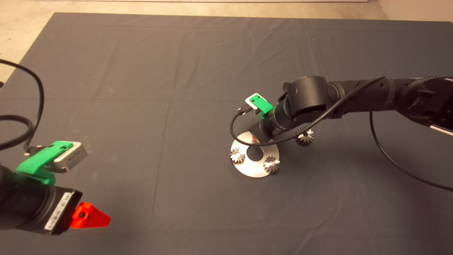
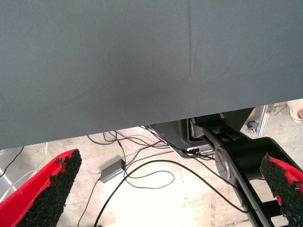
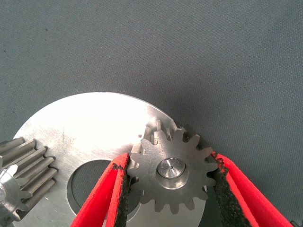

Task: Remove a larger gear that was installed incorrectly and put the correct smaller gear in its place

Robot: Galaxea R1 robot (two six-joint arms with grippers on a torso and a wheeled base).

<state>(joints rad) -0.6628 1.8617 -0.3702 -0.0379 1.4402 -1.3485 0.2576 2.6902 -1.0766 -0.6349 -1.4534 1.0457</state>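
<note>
A round steel disc [image 1: 252, 171] lies on the mat right of centre. My right gripper [image 1: 252, 136] reaches down over its far edge. In the right wrist view the gripper [image 3: 170, 161] is shut on the smaller gear [image 3: 173, 172]. This dull grey gear sits flat on the disc [image 3: 94, 127], a pin showing in its centre hole, and both pads touch its teeth. The larger gear [image 1: 305, 137], bright and cone-shaped, lies on the mat just right of the disc, partly under the right arm. My left gripper [image 1: 90, 216] is parked at the lower left, open and empty [image 2: 170, 158].
Two small silvery gears [image 1: 237, 156] [image 1: 271, 164] stand on the disc either side of its centre hole; one shows in the right wrist view [image 3: 21, 175]. A black cable [image 1: 389, 159] loops from the right arm over the mat. Floor cables show past the mat's edge [image 2: 142, 175].
</note>
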